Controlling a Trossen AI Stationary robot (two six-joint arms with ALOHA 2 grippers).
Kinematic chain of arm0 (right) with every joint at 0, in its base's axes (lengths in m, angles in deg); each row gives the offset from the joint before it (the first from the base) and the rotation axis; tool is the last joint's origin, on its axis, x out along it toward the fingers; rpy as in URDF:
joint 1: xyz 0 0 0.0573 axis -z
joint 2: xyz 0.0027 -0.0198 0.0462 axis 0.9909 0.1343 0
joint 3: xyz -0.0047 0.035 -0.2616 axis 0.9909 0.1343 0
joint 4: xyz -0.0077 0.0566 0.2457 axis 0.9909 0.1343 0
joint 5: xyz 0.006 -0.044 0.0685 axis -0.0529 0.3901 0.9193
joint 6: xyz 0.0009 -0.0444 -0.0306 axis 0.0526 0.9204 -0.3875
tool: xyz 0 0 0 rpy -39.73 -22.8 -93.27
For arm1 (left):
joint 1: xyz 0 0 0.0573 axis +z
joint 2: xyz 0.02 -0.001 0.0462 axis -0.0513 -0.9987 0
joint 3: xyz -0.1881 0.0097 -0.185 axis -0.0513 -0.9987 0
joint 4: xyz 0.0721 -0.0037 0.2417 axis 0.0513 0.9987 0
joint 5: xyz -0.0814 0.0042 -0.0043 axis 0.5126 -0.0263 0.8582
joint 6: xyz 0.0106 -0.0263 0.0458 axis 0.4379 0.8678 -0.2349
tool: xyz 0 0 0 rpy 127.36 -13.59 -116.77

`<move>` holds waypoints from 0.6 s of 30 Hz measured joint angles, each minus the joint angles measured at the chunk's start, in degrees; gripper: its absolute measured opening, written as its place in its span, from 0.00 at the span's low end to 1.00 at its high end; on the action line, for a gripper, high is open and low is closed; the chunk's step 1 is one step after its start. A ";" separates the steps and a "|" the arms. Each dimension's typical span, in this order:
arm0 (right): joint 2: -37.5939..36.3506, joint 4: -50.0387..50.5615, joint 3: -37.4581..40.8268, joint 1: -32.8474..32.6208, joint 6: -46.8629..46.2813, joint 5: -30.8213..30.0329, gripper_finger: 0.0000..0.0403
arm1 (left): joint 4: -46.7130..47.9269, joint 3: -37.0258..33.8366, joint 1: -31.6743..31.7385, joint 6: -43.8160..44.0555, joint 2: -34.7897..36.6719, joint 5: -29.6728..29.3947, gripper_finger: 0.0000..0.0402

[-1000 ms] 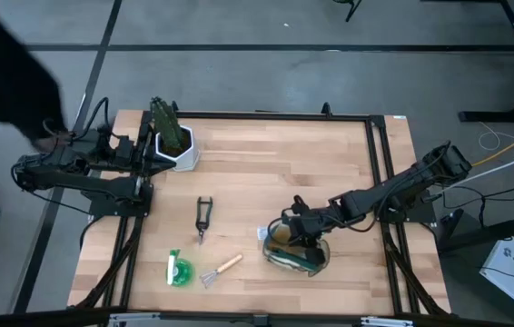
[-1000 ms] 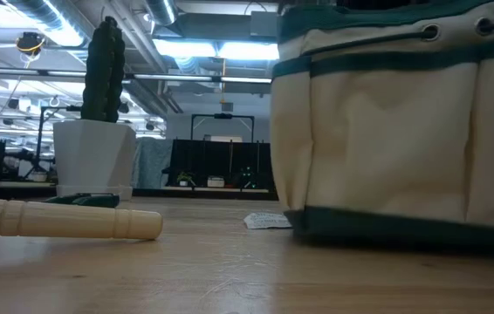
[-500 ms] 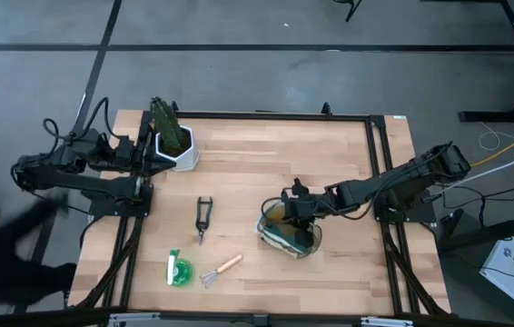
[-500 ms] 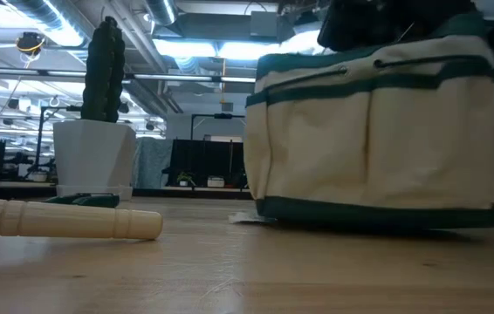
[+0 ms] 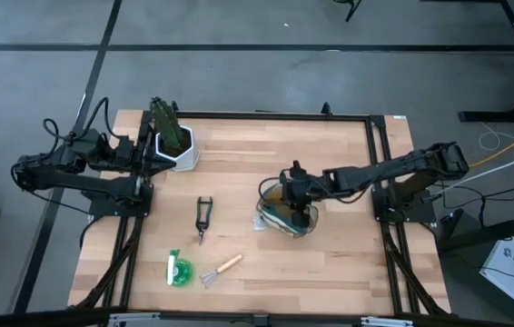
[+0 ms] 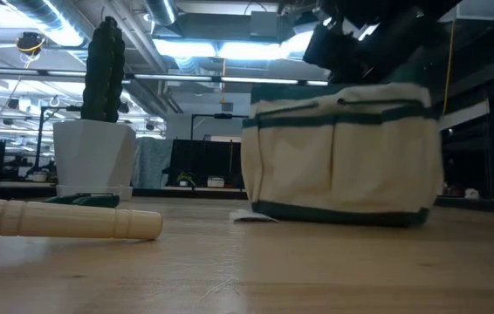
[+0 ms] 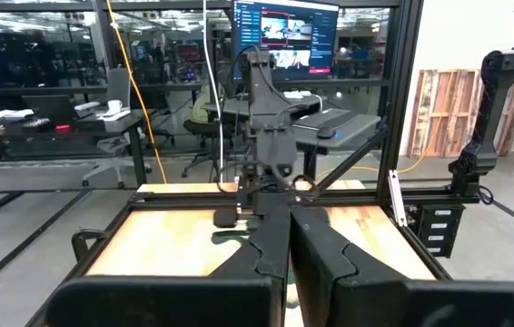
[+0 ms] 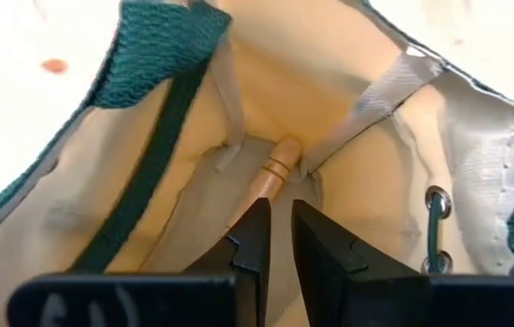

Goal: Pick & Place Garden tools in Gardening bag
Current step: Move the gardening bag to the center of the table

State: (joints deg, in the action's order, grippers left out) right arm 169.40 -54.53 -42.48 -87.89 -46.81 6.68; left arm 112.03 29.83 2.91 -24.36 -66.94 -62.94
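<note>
Right wrist view, wooden handle inside gardening bag

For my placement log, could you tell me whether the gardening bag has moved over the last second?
Yes. In the high view the gardening bag has shifted away from the mini rake, toward the table's middle, with the right claw above it.

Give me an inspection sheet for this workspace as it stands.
Surface: light wooden tabletop in a black frame.
Job's things: tan fabric bag with dark green trim right of centre, a wooden tool handle inside it; black pruning shears, wooden-handled mini rake and bright green round item lie loose on the table.
Clutter: white pot with green plant at the far left corner.
Grippers: right gripper over the bag's mouth, jaws nearly closed, holding nothing; left gripper parked at the left edge, jaws together.
Cables: on the floor right of the table.
Surroundings: desks and monitors beyond.
</note>
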 joint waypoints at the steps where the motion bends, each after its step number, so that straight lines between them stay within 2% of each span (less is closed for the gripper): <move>1: 0.00 0.00 0.00 0.78 0.89 0.00 0.13 | 0.00 0.00 0.00 0.00 0.01 -0.01 0.02; 15: 0.00 0.27 -0.94 12.42 9.69 0.04 0.13 | 0.00 0.00 0.00 0.01 -0.01 0.00 0.01; 18: 0.00 0.70 -2.38 14.36 10.90 2.12 0.13 | 0.00 0.00 0.00 0.00 0.01 0.00 0.02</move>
State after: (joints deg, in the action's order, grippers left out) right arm 169.40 -53.83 -44.86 -73.53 -35.90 8.80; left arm 112.04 29.83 2.91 -24.36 -66.93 -62.94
